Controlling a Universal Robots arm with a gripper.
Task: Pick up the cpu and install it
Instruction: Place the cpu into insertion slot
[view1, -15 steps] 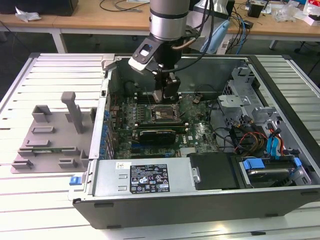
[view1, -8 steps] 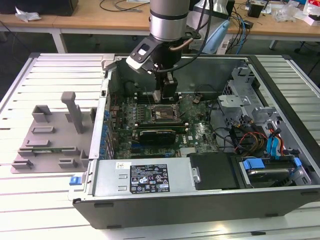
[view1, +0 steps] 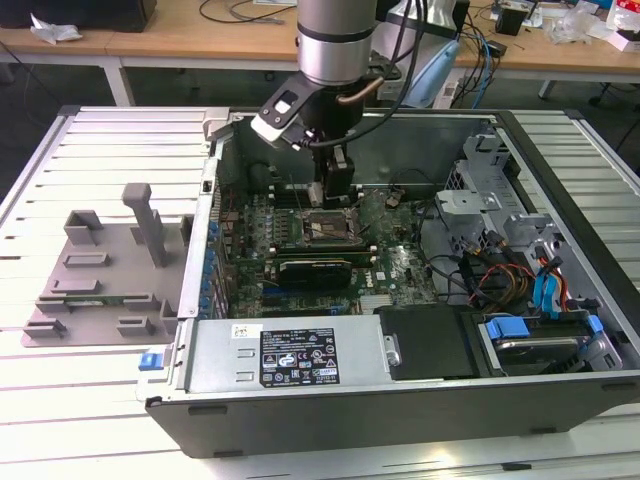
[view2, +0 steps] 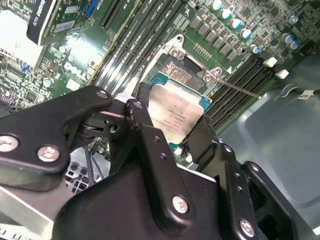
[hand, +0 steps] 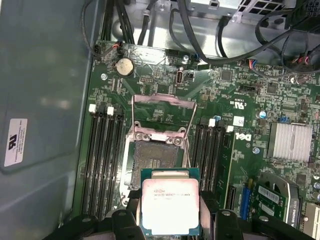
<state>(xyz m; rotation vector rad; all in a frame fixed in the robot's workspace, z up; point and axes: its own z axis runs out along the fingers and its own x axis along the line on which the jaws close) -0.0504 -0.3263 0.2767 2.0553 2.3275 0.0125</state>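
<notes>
The cpu (hand: 170, 205), a flat square chip with a silver-grey top and green rim, is held between my gripper's (hand: 170, 222) black fingers (hand: 128, 216). It hangs just above the open socket (hand: 154, 162) on the green motherboard, and the socket's metal load plate (hand: 162, 116) is swung up. The second wrist view has the cpu (view2: 176, 111) clamped by its edges, tilted over the socket (view2: 176, 70), with the gripper (view2: 172, 122) shut on it. In the exterior view the gripper (view1: 333, 200) reaches down inside the computer case, directly over the socket (view1: 325, 231).
The case walls (view1: 560, 170) surround the board. A power supply (view1: 290, 355) lies along the near side, and drive bays and cables (view1: 510, 270) fill the exterior view's right. Memory slots (hand: 102, 150) flank the socket. A grey fixture tray (view1: 100, 270) sits outside, at the exterior view's left.
</notes>
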